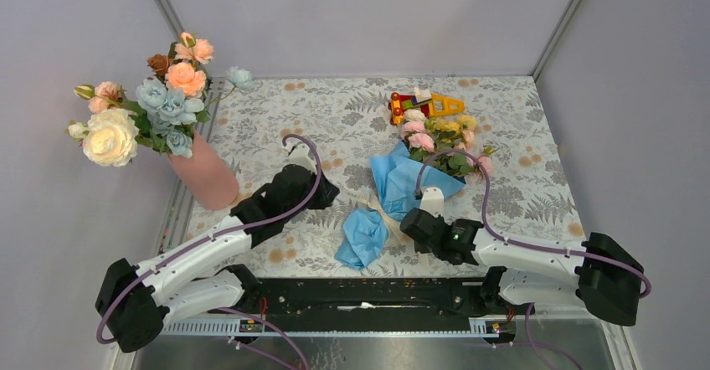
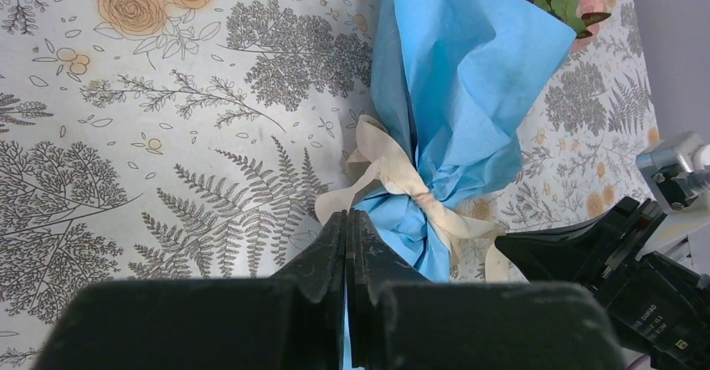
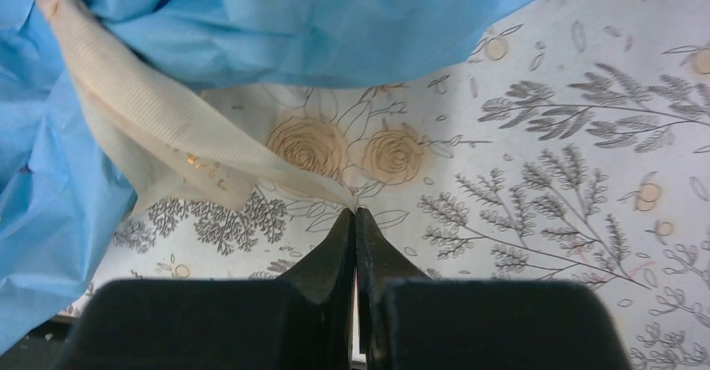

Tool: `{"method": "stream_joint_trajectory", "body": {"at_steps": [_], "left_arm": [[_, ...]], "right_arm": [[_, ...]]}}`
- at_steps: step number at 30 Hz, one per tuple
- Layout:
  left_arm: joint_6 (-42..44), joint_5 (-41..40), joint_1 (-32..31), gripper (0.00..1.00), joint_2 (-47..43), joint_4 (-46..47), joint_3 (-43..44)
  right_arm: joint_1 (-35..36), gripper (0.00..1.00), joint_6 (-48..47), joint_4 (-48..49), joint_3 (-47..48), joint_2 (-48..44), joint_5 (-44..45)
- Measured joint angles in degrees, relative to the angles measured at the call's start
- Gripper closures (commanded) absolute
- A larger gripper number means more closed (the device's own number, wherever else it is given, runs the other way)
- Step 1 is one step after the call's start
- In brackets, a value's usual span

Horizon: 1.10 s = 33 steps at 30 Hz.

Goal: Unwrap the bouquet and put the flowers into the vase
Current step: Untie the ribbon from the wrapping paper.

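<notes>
The bouquet (image 1: 412, 169) lies on the patterned table, its small pink, yellow and cream flowers (image 1: 435, 134) pointing to the far side. Crinkled blue paper (image 2: 469, 77) wraps it, tied at the waist by a cream ribbon (image 2: 393, 176). My right gripper (image 3: 353, 211) is at the bouquet's near end, shut on the tip of one ribbon tail (image 3: 167, 136), which stretches from the knot to the fingertips. My left gripper (image 2: 346, 215) is shut with nothing in it, its tips just left of the ribbon bow. The salmon-pink vase (image 1: 205, 176) stands at the far left.
The vase holds large peach, dusty-blue and cream blooms (image 1: 151, 110). A red-and-yellow toy (image 1: 423, 102) lies just beyond the bouquet's flowers. In the left wrist view the right arm's black body (image 2: 645, 286) is close on the right. Grey walls enclose the table.
</notes>
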Motion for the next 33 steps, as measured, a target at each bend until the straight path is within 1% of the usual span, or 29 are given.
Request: {"method": "stream_joint_trajectory", "body": {"at_steps": [10,20,33], "left_arm": [[-2.29,-0.92,1.86,1.0,-0.5,1.25,-1.95],[-3.69,-1.92,4.35,1.0,-2.12,1.22,-3.28],[-3.76,-1.9,6.84,1.0,-2.51,1.09,-4.15]], "right_arm": [[-4.15,1.0,-0.44,-2.32,1.33,-1.49,2.73],[-7.52,1.0,-0.94,-2.54,0.81,-4.94,2.89],[-9.97,1.0,-1.73,-2.67,-0.13,-6.82,2.86]]}}
